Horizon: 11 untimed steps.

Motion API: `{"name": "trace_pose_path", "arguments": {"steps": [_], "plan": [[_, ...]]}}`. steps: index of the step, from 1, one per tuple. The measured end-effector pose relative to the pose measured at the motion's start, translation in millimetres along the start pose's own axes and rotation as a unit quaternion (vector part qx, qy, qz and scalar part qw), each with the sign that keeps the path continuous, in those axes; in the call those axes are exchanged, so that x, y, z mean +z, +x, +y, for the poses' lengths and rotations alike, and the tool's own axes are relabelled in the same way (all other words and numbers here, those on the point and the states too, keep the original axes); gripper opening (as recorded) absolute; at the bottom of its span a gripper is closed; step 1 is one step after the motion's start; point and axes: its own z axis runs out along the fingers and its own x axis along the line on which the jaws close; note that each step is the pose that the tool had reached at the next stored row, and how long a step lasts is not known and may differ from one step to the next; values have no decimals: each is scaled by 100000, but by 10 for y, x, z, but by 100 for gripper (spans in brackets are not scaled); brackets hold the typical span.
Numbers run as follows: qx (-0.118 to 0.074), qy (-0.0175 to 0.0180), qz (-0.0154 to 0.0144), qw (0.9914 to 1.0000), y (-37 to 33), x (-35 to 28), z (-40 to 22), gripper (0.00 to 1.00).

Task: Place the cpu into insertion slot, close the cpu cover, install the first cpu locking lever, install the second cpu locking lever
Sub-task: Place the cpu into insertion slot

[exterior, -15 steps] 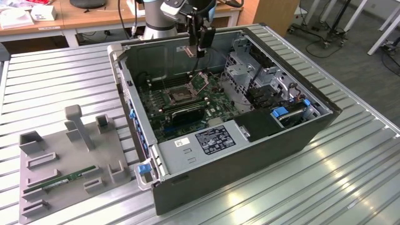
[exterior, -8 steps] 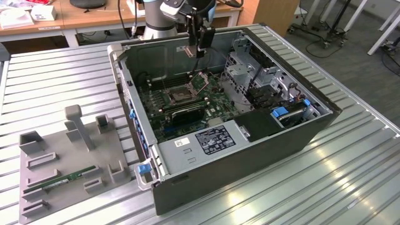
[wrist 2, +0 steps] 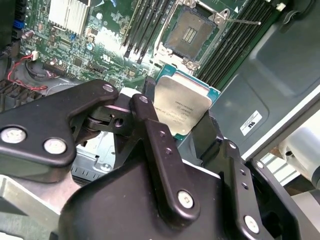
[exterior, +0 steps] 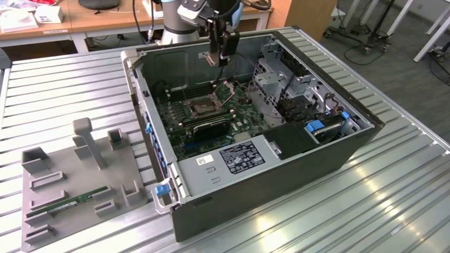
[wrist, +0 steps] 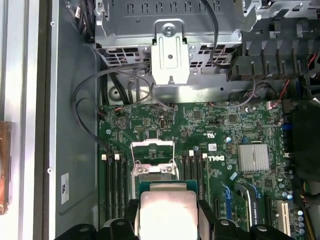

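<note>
Gripper (wrist 2: 176, 114): fingers (wrist 2: 150, 107) clamped on opposite edges of the cpu (wrist 2: 184, 100), above the motherboard (wrist 2: 85, 55).
Cpu facing: silver top toward both wrist cameras; square, no long axis.
Socket (wrist 2: 189, 32): pins bare in second wrist view; first wrist view shows the cpu cover (wrist: 152, 150) raised.
Exterior view: gripper at 12 o'clock from socket, inside computer case (exterior: 281, 174).
</note>
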Motion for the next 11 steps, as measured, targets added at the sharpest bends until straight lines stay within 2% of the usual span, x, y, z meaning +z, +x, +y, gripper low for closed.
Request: {"name": "trace_pose_path", "arguments": {"steps": [4, 9, 11], "plan": [[-454, 41, 53, 99999, -2, 36, -35, 55], [-705, 267, 59, 99997, -5, 104, -66, 55], [-726, 277, 45, 99997, -5, 105, -66, 55]]}}
